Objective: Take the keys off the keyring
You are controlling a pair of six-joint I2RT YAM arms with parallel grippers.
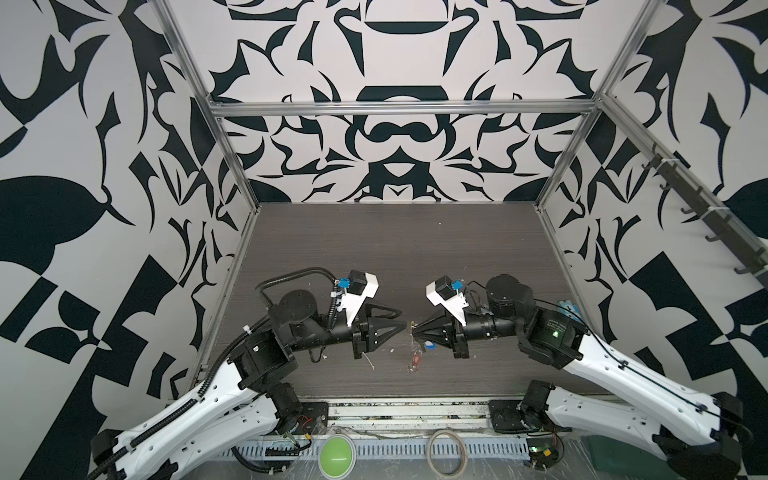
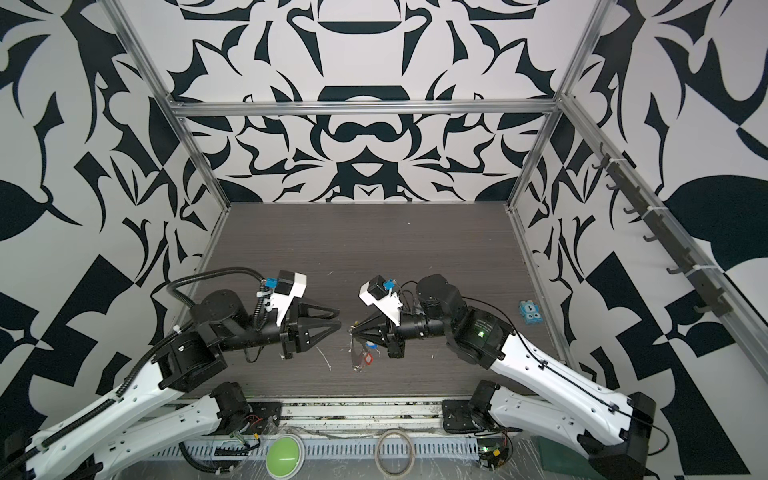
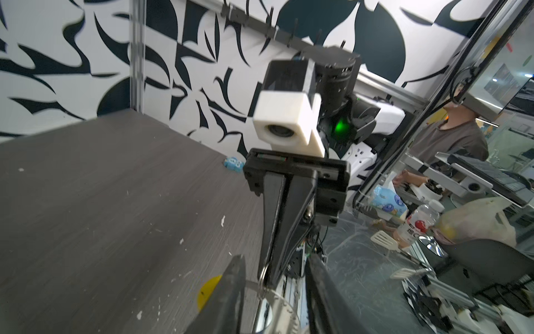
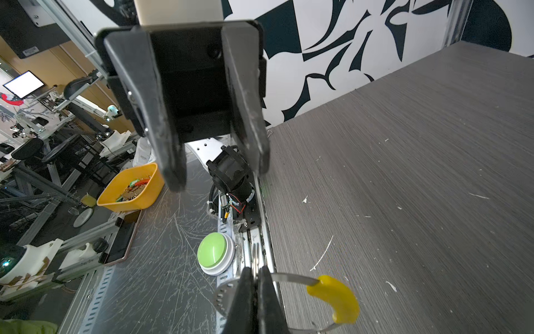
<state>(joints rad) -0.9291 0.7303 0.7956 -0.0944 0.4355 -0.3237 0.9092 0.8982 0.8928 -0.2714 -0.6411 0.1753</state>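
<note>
My right gripper (image 4: 255, 277) is shut on the keyring (image 4: 289, 279), a thin grey metal band with a yellow sleeve (image 4: 335, 297). A small silver ring (image 4: 254, 257) sticks out past its tips. In both top views the keyring hangs below the right gripper (image 1: 414, 330) over the table's front middle. The keys hang on it, with a red tag (image 2: 367, 358) and a blue tag (image 2: 372, 344). My left gripper (image 1: 403, 318) faces it tip to tip, open and holding nothing. In the left wrist view its fingers (image 3: 234, 289) stand either side of the right tips.
A green button (image 1: 337, 455) and a beige hoop (image 1: 447, 452) lie on the rail in front of the table. A small blue toy (image 2: 530, 311) sits near the right wall. A yellow bin (image 4: 131, 188) stands off the table. Hooks line the right wall.
</note>
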